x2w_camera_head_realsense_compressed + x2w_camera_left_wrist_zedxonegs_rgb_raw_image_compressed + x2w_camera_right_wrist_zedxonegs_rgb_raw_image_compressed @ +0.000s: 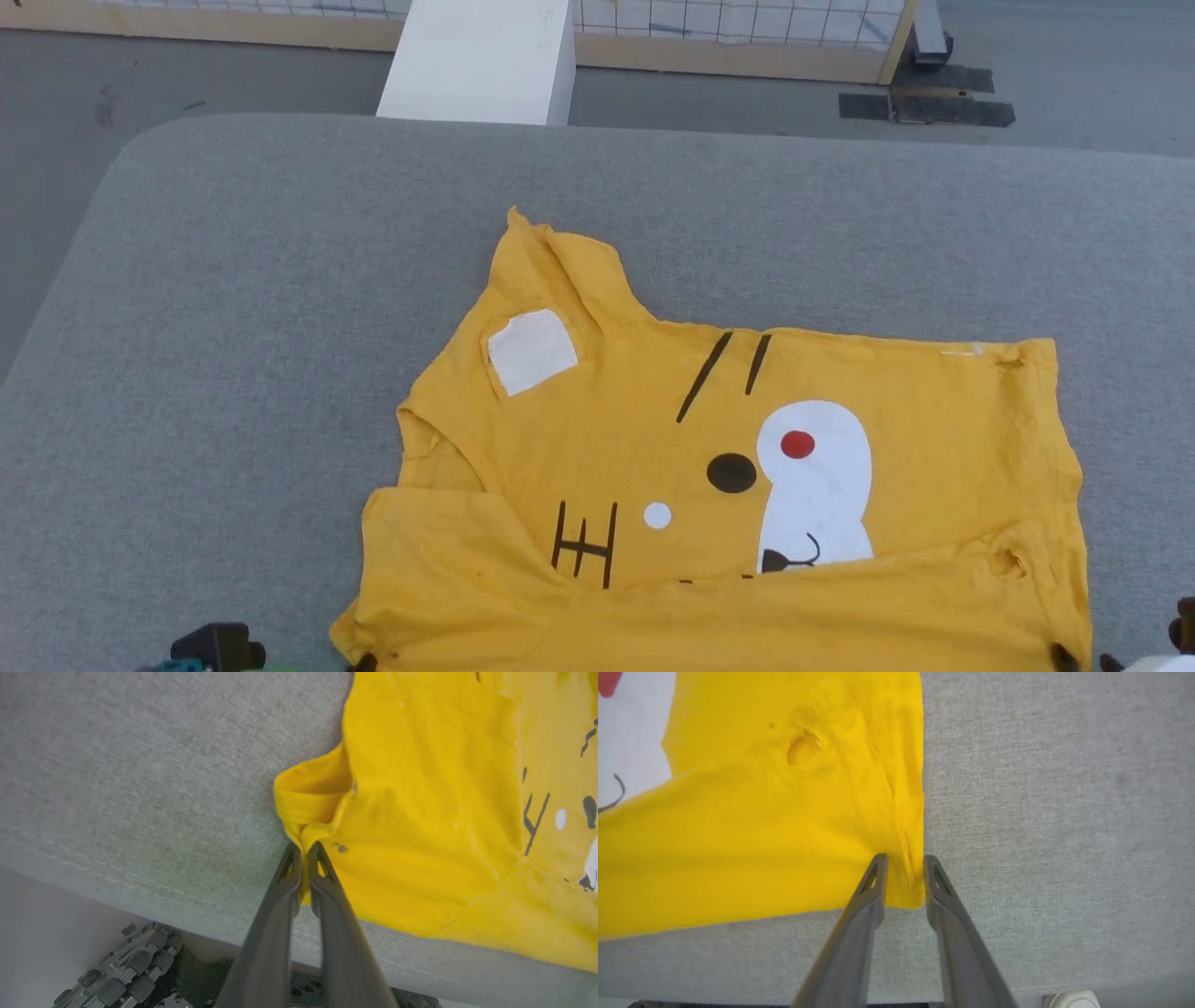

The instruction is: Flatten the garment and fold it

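One yellow tiger-face T-shirt, the garment point(709, 448), is lying print-up on the grey padded table point(233, 308), toward the table's near edge. Its nearest strip is lying folded over the lower part of the print and showing plain yellow. Two grippers are meeting it at that near edge. The left gripper point(303, 848) is sitting at the garment's near-left corner, its fingers almost together and pinching a bunched fold of yellow cloth beside the sleeve. The right gripper point(906, 858) is sitting at the near-right corner, its fingers standing partly apart on either side of the hem, with the cloth lying loose between them. One small hole point(803, 749) is showing just beyond that corner.
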